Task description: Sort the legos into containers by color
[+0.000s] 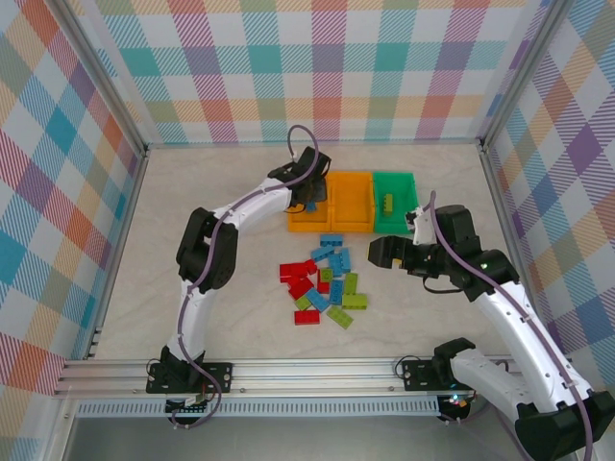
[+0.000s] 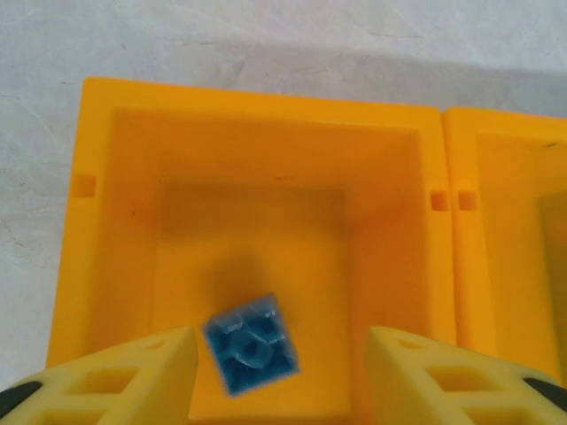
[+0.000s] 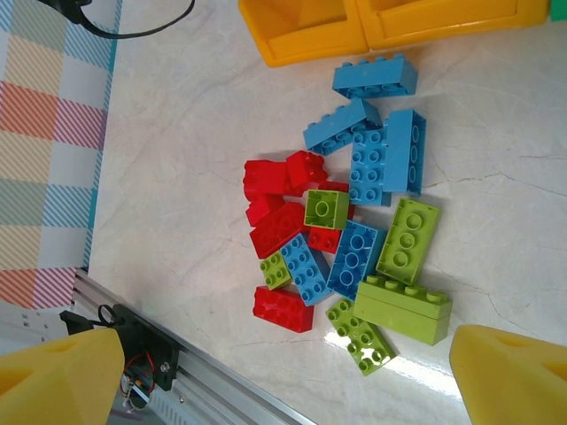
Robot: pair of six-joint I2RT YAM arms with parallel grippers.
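Top external view, working up from the bottom edge: both arm bases sit on the metal rail. Just above that, around the middle of the frame, the legos lie in a loose heap on the pale table. Reds are on the left side of the heap, blues are at the top, and lime greens sit toward the lower right. The right gripper hangs just right of the heap, pointing at it. In the right wrist view its yellow fingers sit in the two bottom corners, spread really wide with nothing between them. There, a long lime brick is at the low end of the heap, touching a flatter lime piece. Higher up the top external frame come the containers, three bins joined in a row. They are a left orange bin, a middle orange bin, and a green bin on the right with a lime brick inside. The left gripper is parked right over the left orange bin. In the left wrist view its jaws are parted partway. A blue brick sits in the gap, touching neither finger and a bit blurry. Can't tell if it's resting on the bin floor or in mid-air.
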